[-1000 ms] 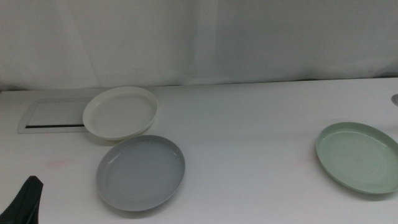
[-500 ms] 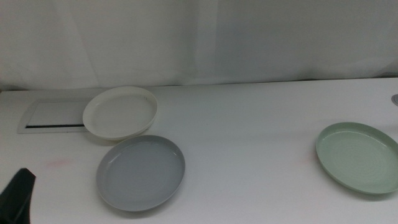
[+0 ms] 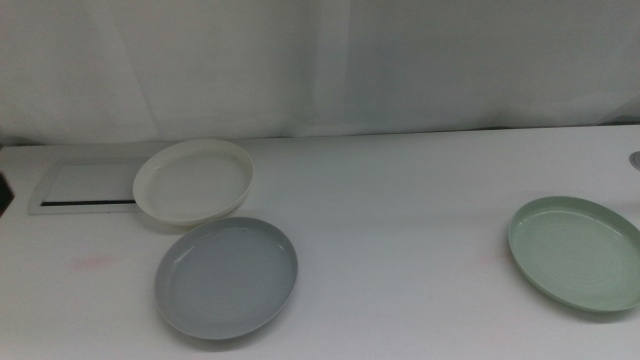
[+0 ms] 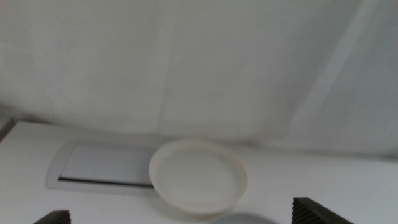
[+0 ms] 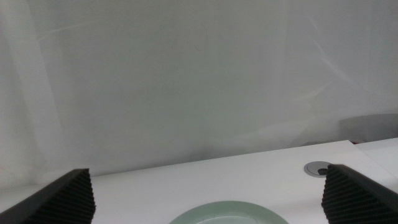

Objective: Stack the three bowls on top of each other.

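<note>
Three bowls lie apart on the white table. The cream-white bowl point(image 3: 193, 179) sits at the back left, and the grey bowl point(image 3: 226, 276) lies just in front of it. The pale green bowl point(image 3: 577, 251) rests alone at the far right. Only a dark bit of my left gripper shows in the middle view, at the left edge. In the left wrist view my left gripper point(image 4: 185, 214) is open, jaws wide apart and empty, facing the cream-white bowl point(image 4: 198, 175) with the grey bowl's rim point(image 4: 241, 219) just below. My right gripper point(image 5: 208, 199) is open too, above the pale green bowl point(image 5: 227, 219).
A flat white panel with a dark slot point(image 3: 85, 186) lies left of the cream-white bowl, also seen as the panel point(image 4: 106, 165). A round grommet point(image 3: 635, 158) sits at the table's right edge. A white curtain hangs behind the table.
The dark jaw of my left gripper at the middle view's bottom left corner moved up and left, almost out of that view. The bowls have not moved.
</note>
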